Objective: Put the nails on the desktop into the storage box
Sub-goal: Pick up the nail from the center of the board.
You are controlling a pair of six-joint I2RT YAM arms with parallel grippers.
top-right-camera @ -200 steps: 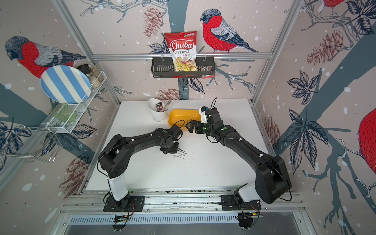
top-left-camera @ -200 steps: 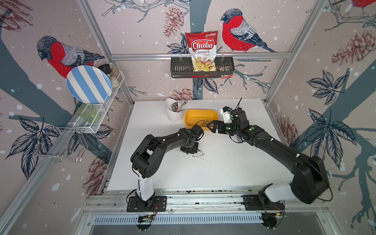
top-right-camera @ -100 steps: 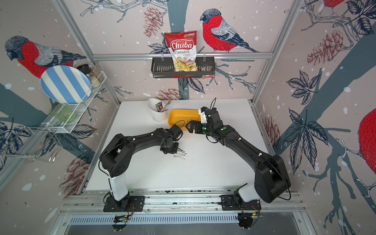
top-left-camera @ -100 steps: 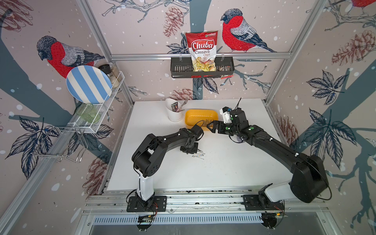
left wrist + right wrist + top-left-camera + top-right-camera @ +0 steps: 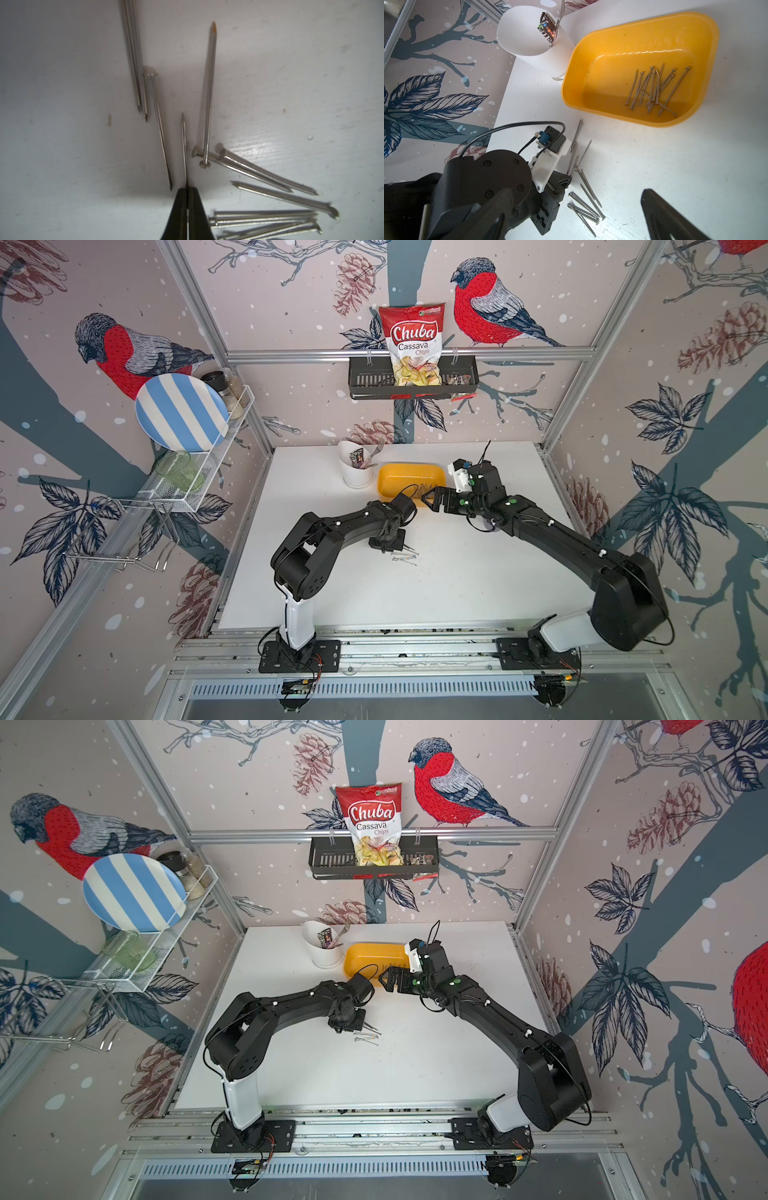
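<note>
I see about a dozen thin grey nails [image 5: 652, 87] lying crisscrossed at one end of the shallow yellow storage box [image 5: 591, 52]. More loose nails [image 5: 591, 200] lie scattered on the white desktop [image 5: 675, 166] near it; one nail [image 5: 184, 145] is pinched in the left gripper [image 5: 187, 190].

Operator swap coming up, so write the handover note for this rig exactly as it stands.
Grippers: the left gripper is shut on one nail, down at the loose pile on the desktop. The right gripper is open and empty, hanging by the near edge of the storage box.
Done: about a dozen nails lie in the box.
Left to do: a dozen or so loose nails on the desktop beside the left gripper, plus the pinched one, go into the box.
</note>
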